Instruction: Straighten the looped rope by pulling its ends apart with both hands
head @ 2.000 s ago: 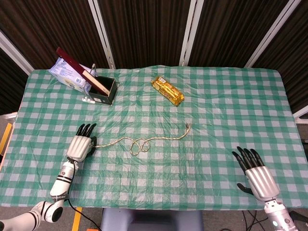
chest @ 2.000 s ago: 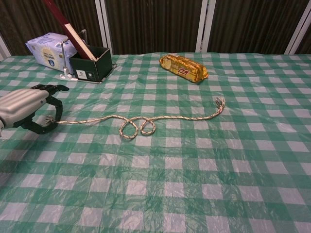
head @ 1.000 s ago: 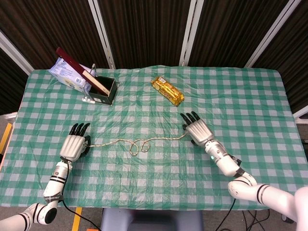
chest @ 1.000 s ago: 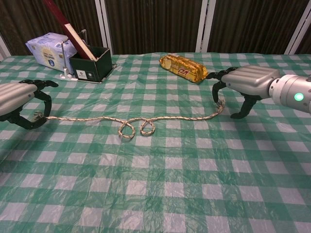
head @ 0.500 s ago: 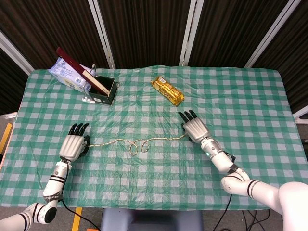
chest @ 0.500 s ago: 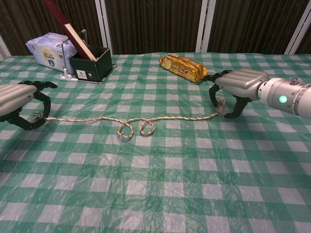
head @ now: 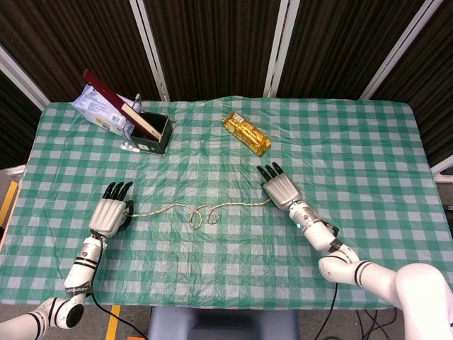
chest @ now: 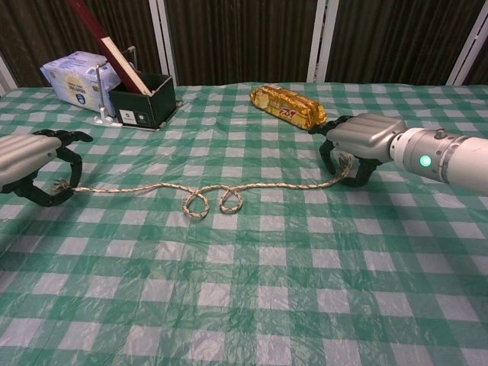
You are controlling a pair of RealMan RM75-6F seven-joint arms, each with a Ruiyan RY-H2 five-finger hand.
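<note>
A pale braided rope (head: 233, 205) (chest: 137, 187) lies across the checked cloth with a double loop (head: 204, 214) (chest: 213, 202) near its middle. My left hand (head: 110, 212) (chest: 30, 164) sits at the rope's left end and pinches the frayed tip (chest: 59, 184) between its curled fingers and thumb. My right hand (head: 281, 190) (chest: 358, 145) arches over the rope's right end (chest: 347, 164). Its fingers are on one side and its thumb on the other, with a gap still showing around the rope.
A gold snack packet (head: 246, 134) (chest: 288, 105) lies just behind the right hand. A black box (head: 150, 132) (chest: 141, 101) holding a dark red stick, a small metal stand and a pale blue tissue pack (head: 99, 108) (chest: 76, 76) stand at the back left.
My right hand came in from the near right edge to the rope's right end and settled lower over it. The left hand drew its end slightly leftward, then stayed.
</note>
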